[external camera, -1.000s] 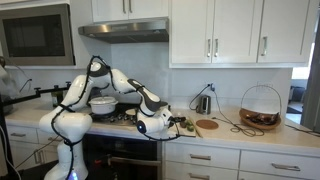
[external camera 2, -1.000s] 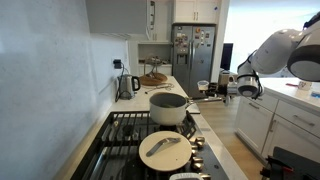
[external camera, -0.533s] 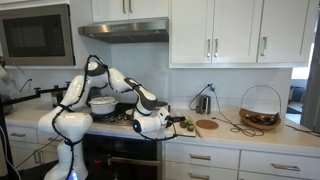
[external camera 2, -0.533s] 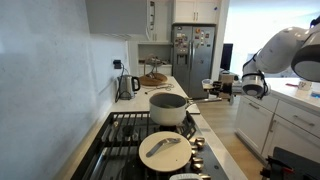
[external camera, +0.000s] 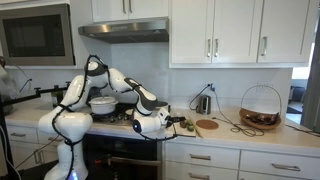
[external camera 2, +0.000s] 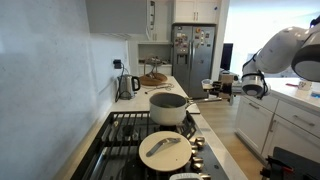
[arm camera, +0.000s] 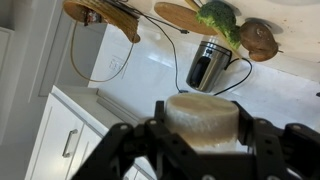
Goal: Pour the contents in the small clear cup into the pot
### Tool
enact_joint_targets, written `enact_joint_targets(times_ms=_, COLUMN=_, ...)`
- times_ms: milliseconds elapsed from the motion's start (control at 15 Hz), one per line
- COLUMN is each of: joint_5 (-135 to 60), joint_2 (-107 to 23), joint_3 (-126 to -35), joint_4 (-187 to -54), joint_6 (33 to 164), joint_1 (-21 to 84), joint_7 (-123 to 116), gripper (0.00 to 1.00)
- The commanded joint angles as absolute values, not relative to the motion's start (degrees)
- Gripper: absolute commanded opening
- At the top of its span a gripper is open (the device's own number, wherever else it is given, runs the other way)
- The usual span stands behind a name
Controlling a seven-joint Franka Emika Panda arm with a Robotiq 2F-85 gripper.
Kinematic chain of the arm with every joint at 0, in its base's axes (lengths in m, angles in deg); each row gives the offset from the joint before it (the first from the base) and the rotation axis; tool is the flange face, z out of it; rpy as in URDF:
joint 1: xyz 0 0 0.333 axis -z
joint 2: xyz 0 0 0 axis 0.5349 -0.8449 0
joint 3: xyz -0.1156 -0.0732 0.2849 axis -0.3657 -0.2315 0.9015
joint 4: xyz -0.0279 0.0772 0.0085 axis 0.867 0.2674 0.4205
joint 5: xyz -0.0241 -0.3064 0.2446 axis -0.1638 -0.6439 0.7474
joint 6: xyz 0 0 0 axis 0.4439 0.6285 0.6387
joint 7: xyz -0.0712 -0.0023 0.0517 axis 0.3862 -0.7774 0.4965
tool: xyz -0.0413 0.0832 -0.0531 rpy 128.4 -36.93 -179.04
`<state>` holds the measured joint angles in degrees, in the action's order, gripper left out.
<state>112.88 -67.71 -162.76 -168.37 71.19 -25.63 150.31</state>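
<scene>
So, black gripper [arm camera: 203, 127] grips the tiny pale clear cup [arm camera: 203, 108]. Pour's not done; low silver-grey pot [external camera 2: 168, 108] sits off left.

Frontal, lengthwise, inverted wrist close-up

The arm [external camera: 68, 125] is glossy white, built from fat, rounded segments with dark bands at the joints. Its gripper [arm camera: 203, 128] is matt black, with angular, hinged fingers [arm camera: 122, 140] on either side.
</scene>
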Motion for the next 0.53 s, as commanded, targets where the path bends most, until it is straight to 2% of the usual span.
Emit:
enact_joint_targets(times_ms=0, joint_5=112.8, joint_2=-67.6, joint_3=-162.6, joint_4=-168.2, joint_6=71.2, joint_1=-25.4, joint_7=150.3, gripper=0.64)
enact_joint_targets(times_ms=133, joint_5=112.8, joint_2=-67.6, joint_3=-162.6, joint_4=-168.2, joint_6=71.2, joint_1=-25.4, joint_7=150.3, gripper=0.64)
enact_joint_targets(times_ms=200, joint_5=112.8, joint_2=-67.6, joint_3=-162.6, joint_4=-168.2, joint_6=71.2, joint_1=-25.4, joint_7=150.3, gripper=0.39)
enact_joint_targets(times_ms=467, joint_5=111.2, joint_2=-67.1, joint_3=-163.1, joint_4=-164.4, joint_6=72.8, joint_1=-28.2, joint_7=150.3, gripper=0.39)
